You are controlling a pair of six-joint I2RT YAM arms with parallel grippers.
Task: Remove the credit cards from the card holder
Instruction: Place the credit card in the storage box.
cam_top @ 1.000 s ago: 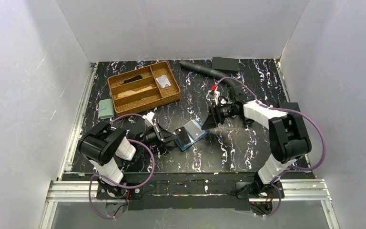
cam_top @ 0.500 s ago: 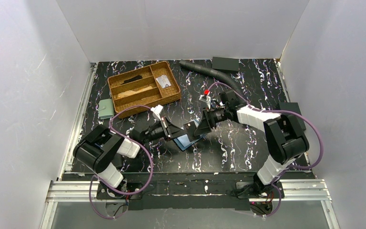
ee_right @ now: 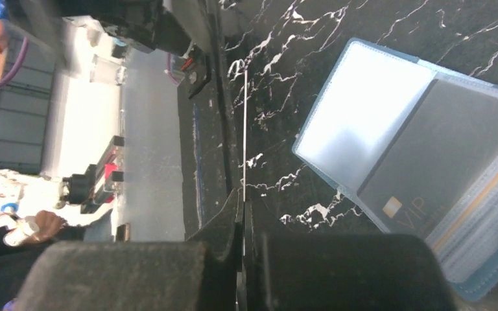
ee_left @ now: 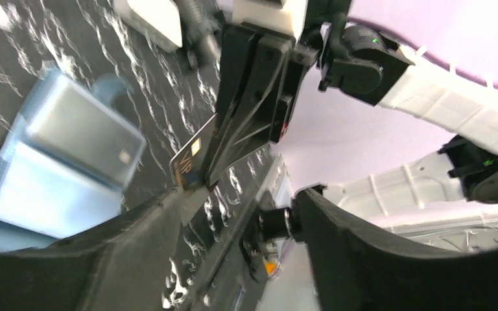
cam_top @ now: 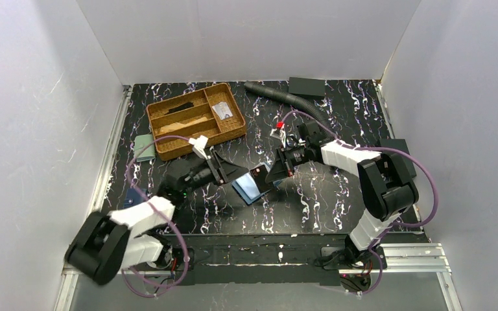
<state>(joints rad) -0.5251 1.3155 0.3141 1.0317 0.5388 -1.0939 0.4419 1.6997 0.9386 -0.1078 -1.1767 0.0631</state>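
The right hand [cam_top: 271,176] pinches a dark card [ee_left: 191,159] beside the open card holder [cam_top: 246,189].

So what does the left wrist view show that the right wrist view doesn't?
Only the left wrist view: the right claw seen from outside, pinching a dark VIP card face-on, apart from the card holder. Only the right wrist view: that card as a thin edge-on line between its own fingers, plus the holder's striped slots. Both: the holder lying open on the table with a grey card in its pocket.
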